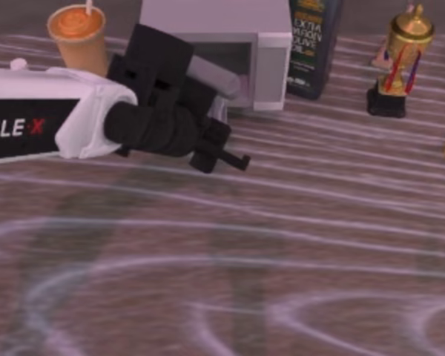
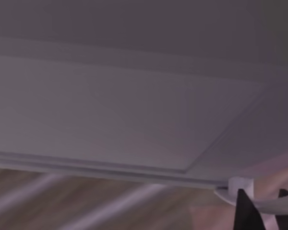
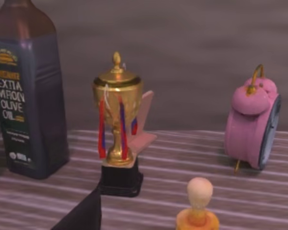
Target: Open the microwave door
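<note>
Microwave [image 1: 237, 44] stood at the table's [image 1: 282, 259] far edge in our top view, an orange drink cup [image 1: 77, 33] to its left and an olive-oil bottle [image 1: 314, 44] touching its right side. Our left gripper [image 1: 221, 111] reached the microwave door [image 1: 211, 78], which angled outward; we could not tell its finger spread. Our left wrist view showed the pale door panel [image 2: 110, 115] close up. Our right wrist view showed a gold trophy [image 3: 117, 129], a pink alarm clock [image 3: 254, 127] and a small wooden peg figure [image 3: 198, 203].
</note>
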{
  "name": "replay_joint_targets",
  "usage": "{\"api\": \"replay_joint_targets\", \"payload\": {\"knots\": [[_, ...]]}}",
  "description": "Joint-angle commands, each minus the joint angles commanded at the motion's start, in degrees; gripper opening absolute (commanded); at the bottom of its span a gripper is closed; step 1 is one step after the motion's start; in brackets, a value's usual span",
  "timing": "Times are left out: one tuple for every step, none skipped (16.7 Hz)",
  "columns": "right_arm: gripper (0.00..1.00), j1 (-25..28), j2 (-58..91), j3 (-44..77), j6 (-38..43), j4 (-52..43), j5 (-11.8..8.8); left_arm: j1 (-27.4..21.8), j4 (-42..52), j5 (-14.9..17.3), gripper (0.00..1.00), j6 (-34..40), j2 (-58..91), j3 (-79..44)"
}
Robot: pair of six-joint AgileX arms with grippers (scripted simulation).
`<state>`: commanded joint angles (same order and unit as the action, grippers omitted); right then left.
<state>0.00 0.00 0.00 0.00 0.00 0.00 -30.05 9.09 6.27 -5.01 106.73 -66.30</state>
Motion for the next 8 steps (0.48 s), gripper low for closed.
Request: {"api": "replay_joint_targets", "payload": {"knots": [[1.0,0.0,0.0,0.0,0.0,0.0,0.0,0.0,0.0,0.0,0.0,0.0,0.0,0.0],[1.0,0.0,0.0,0.0,0.0,0.0,0.0,0.0,0.0,0.0,0.0,0.0,0.0,0.0],[1.0,0.0,0.0,0.0,0.0,0.0,0.0,-0.47,0.04,0.48,0.0,0.33,0.07,0.0],[1.0,0.0,0.0,0.0,0.0,0.0,0.0,-0.37,0.09,0.58,0.0,0.15,0.04,0.1],[1.0,0.0,0.0,0.0,0.0,0.0,0.0,-0.09,0.16,0.92,0.0,-0.43,-0.1,0.38],[1.0,0.0,0.0,0.0,0.0,0.0,0.0,0.2,0.15,1.33,0.0,-1.07,-0.36,0.59],[1.0,0.0,0.0,0.0,0.0,0.0,0.0,0.56,0.1,1.72,0.0,-1.64,-0.63,0.76],[1.0,0.0,0.0,0.0,0.0,0.0,0.0,0.85,0.05,2.19,0.0,-2.32,-0.91,0.92]]}}
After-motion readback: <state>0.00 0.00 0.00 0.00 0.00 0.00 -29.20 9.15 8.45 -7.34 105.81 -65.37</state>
